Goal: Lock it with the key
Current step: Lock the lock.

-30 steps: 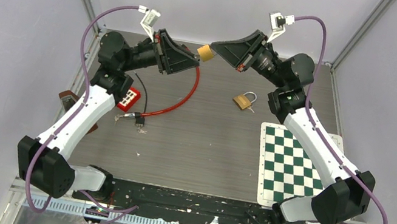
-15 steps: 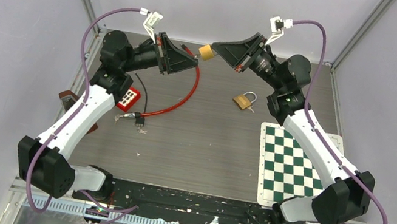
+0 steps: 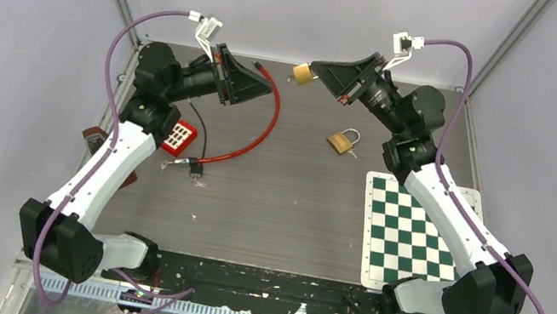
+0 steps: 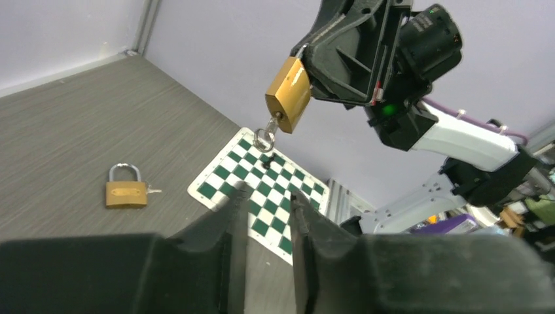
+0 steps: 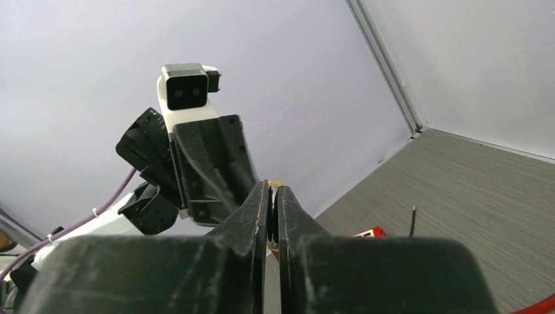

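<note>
Two arms rise from the near edge of the table. Nearest on the surface is one green-and-white chess mat [image 3: 407, 232], lying along the right edge. Left of the middle lies one red cable [image 3: 262, 132], its dark lock end [image 3: 186, 163] nearest, with small metal bits beside it. The cable curves away toward the far edge. Just beyond that end sits one red keypad block [image 3: 179, 135], close to the left arm.

There are two brass padlocks. The second padlock [image 3: 339, 143] lies flat, right of the middle and beyond the mat, shackle pointing away, well apart from both grippers.

The first padlock [image 3: 301, 72] is in the air over the far edge, pinched at its shackle end by the right gripper [image 3: 314, 70]. One key [image 4: 275, 122] sits in its keyhole, with a ring hanging below.

The left gripper [image 3: 271, 88] faces it from the left, near but not touching. Its jaws are drawn almost together, with a narrow slit between them and nothing held. Nothing stands between it and the key.
</note>
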`<state>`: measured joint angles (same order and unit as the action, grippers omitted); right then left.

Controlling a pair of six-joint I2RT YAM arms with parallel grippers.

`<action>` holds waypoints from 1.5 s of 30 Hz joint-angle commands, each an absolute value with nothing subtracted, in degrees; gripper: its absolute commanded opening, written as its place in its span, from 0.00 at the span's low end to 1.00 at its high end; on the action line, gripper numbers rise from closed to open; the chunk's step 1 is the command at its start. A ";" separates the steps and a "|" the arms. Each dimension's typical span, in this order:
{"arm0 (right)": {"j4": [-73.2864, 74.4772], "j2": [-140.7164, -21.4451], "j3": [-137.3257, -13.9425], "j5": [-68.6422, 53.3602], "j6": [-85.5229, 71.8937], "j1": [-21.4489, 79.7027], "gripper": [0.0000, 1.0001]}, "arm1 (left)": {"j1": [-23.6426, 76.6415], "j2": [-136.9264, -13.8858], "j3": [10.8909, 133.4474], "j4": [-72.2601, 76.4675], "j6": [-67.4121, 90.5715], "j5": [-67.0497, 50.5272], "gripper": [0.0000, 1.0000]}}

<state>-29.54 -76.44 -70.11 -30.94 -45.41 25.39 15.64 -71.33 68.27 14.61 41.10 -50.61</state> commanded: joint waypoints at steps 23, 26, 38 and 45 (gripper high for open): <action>-36.22 -80.10 -72.64 -39.76 -51.17 25.93 0.05 | 20.30 -76.54 70.27 25.38 47.84 -51.80 0.52; -35.85 -80.29 -72.87 -39.28 -51.35 25.86 0.05 | 19.94 -75.86 70.74 22.98 45.02 -52.82 0.48; -36.62 -81.20 -74.76 -40.58 -51.57 25.84 0.05 | 18.98 -74.29 69.83 19.42 42.35 -52.89 0.40; -36.43 -81.03 -73.77 -40.74 -51.38 25.83 0.05 | 18.92 -74.75 70.73 19.69 43.11 -52.55 0.33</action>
<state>-32.58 -81.69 -71.61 -40.25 -51.13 25.76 19.33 -75.90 68.71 18.11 43.05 -52.51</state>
